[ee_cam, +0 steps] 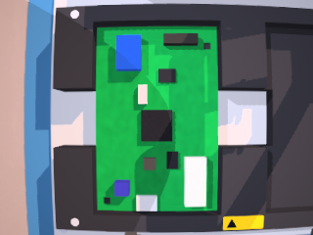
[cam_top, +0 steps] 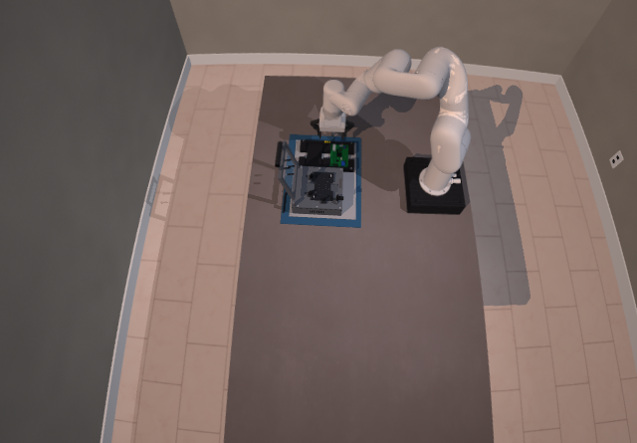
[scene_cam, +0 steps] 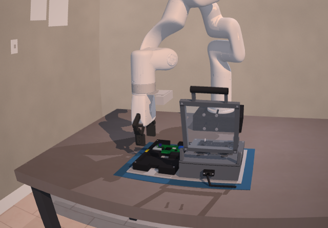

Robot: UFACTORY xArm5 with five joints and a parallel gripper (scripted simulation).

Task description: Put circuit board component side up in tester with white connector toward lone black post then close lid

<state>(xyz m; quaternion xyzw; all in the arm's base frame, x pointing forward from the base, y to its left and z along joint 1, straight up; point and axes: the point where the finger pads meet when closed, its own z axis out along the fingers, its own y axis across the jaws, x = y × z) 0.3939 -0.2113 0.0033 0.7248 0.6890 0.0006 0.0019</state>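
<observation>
Green circuit board [ee_cam: 156, 117] flat in black tray [ee_cam: 73, 54] (components up), grey tester [scene_cam: 211, 164] alongside, lid [scene_cam: 210, 125] upright
</observation>
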